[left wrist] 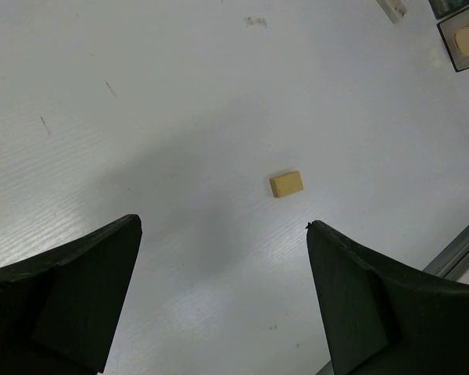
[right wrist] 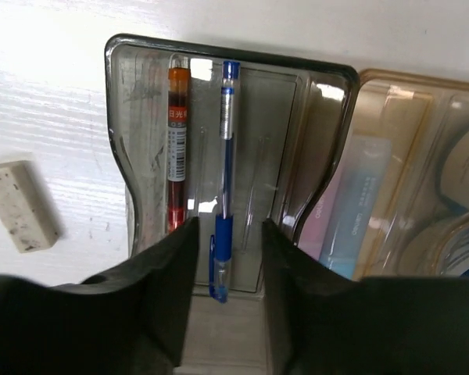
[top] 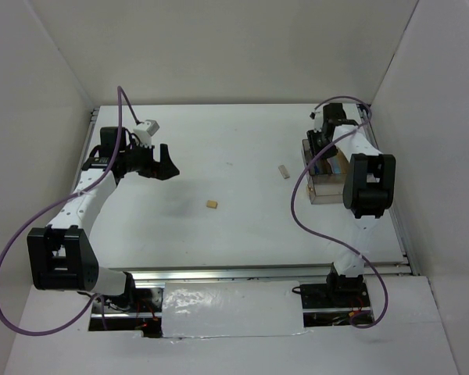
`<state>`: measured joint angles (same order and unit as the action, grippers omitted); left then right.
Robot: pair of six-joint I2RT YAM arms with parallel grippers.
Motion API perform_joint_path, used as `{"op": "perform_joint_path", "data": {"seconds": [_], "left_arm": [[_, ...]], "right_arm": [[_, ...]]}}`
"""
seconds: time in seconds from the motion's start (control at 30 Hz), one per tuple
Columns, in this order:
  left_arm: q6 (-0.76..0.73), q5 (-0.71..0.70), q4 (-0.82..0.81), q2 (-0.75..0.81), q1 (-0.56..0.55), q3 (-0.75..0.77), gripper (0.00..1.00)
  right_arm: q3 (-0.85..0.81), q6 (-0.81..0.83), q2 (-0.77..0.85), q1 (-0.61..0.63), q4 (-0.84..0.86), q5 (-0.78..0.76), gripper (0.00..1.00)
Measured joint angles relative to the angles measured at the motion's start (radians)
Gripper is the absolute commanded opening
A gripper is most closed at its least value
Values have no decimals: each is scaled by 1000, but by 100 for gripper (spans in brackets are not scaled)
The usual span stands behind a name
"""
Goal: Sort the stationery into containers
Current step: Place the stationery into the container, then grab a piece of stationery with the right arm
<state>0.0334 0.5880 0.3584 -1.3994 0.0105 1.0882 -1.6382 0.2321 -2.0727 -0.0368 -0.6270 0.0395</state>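
The clear divided tray [top: 322, 190] stands at the right. In the right wrist view its smoky-grey section [right wrist: 281, 117] holds a red pen [right wrist: 177, 148] and a blue pen [right wrist: 225, 172] lying side by side. A pink bar [right wrist: 332, 211], a light-blue bar [right wrist: 361, 195] and a roll [right wrist: 463, 180] lie in the clear compartments. My right gripper [right wrist: 228, 226] is open, its jaws either side of the blue pen's cap end. A tan cube [top: 212, 205] lies mid-table, also in the left wrist view [left wrist: 286, 183]. A beige block [top: 283, 171] lies left of the tray. My left gripper [top: 162, 166] is open and empty.
White walls enclose the table on three sides. A metal rail [top: 219, 273] runs along the near edge. In the left wrist view a corner compartment of the tray [left wrist: 447, 48] holds a small tan item [left wrist: 467, 39].
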Motion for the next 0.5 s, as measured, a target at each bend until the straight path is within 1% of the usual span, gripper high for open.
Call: {"op": "perform_joint_path", "data": {"seconds": [0.13, 0.27, 0.3, 0.37, 0.5], "left_arm": [[0, 0, 0, 0, 0, 0, 99], [1, 0, 0, 0, 0, 0, 99], [1, 0, -2, 0, 0, -1, 99], [1, 0, -7, 0, 0, -8, 99], [1, 0, -8, 0, 0, -13, 99]], "right_arm": [[-24, 0, 0, 8, -26, 2, 47], [-68, -15, 18, 21, -51, 16, 42], [-70, -23, 37, 28, -51, 23, 40], [-70, -38, 95, 49, -54, 36, 40], [-71, -62, 239, 150, -47, 61, 40]]}}
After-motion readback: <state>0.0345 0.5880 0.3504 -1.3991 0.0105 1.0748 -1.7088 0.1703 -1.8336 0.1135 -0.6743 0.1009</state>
